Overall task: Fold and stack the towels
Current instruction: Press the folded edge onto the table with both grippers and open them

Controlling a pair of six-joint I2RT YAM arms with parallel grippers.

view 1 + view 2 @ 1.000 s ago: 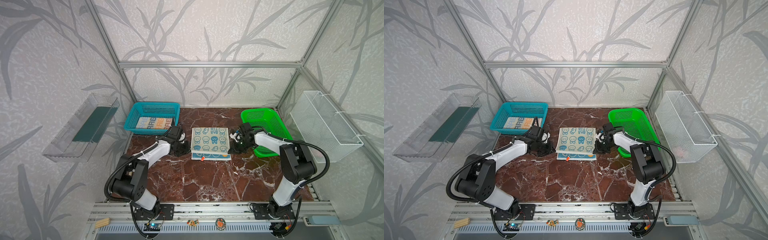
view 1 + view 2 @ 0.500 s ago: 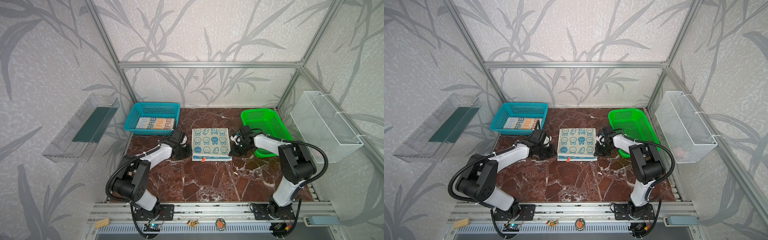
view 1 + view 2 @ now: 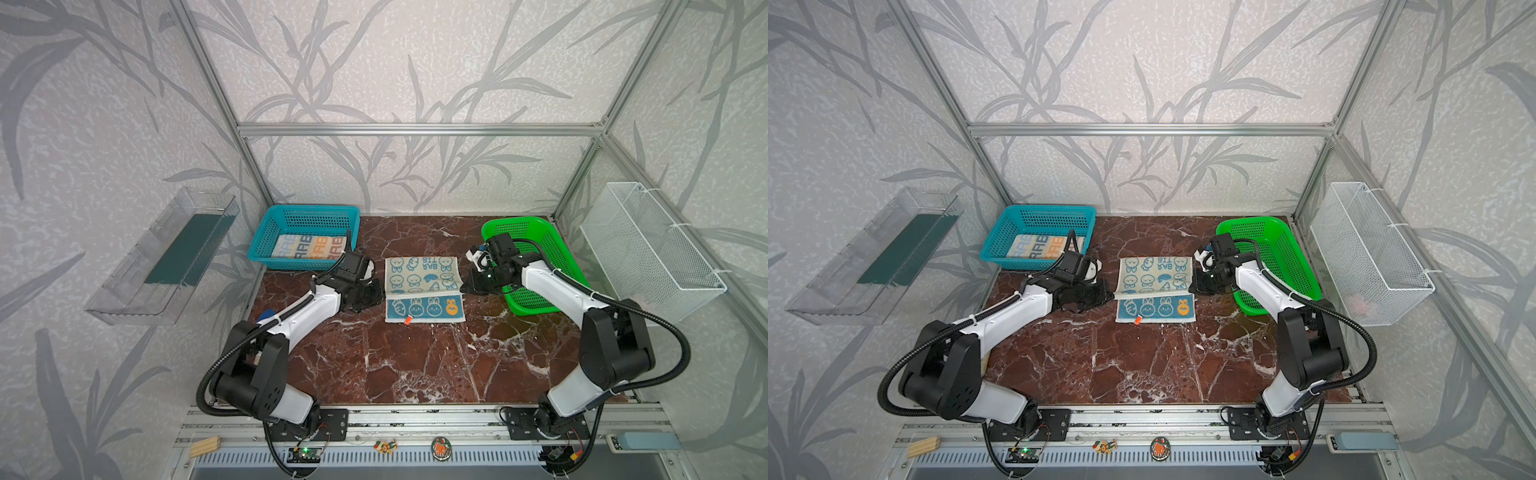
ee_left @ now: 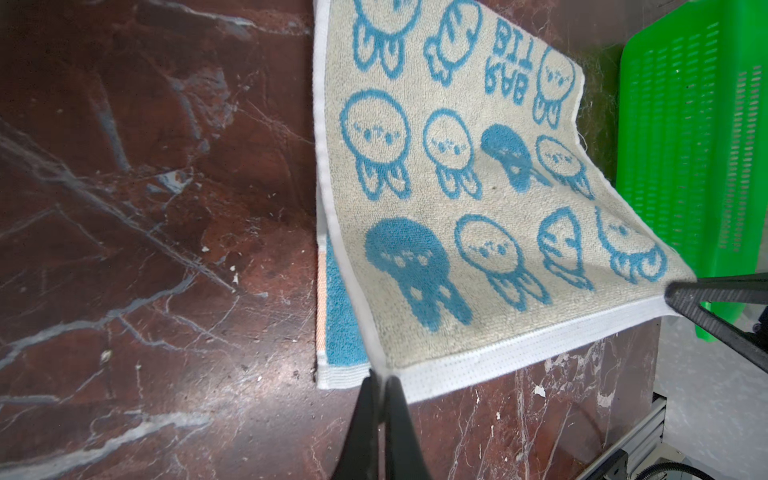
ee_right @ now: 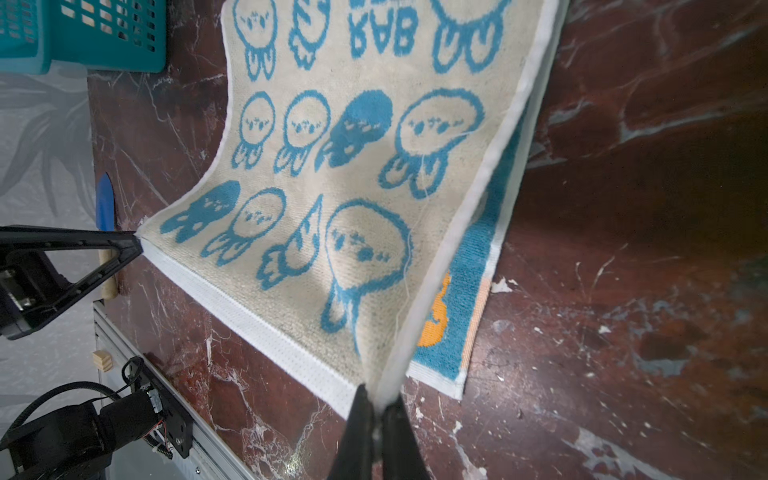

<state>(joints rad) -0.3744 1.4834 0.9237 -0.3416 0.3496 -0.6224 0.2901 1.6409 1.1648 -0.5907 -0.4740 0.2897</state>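
**Bimanual folding cell, mid-fold.** The marbled counter (image 3: pixel 415 374) carries a teal basket (image 3: pixel 266 232) at its far left and a green basket (image 3: pixel 557 249) at its far right. The green one shows nothing inside in both top views. The striped towel (image 3: pixel 309 246) already lies folded in the teal basket. The cream blue-bunny towel (image 3: pixel 422 274) lies on the counter between the two baskets, doubled over on itself. No third towel can be made out.

Both arms reach in from the sides. The left hand (image 4: pixel 380 376) is pinched fully closed on one corner of the upper layer's white hem, and the right hand (image 5: pixel 374 390) is closed in the same way on the opposite corner. In both wrist views the hem stretches taut between them, raised clear of the layer below.

**Change.** Half a second ago the cream flap reached almost to the near edge, leaving only a thin strip of the lower layer showing. Now the held hem sits farther back, and the blue band (image 3: pixel 424 308) with its orange bunny is uncovered down to the small red tag (image 3: pixel 408 319).

**Reading.** The fold is probably not yet settled. The edges are out of line, so the flap likely needs carrying forward and laying flush before release and stacking.
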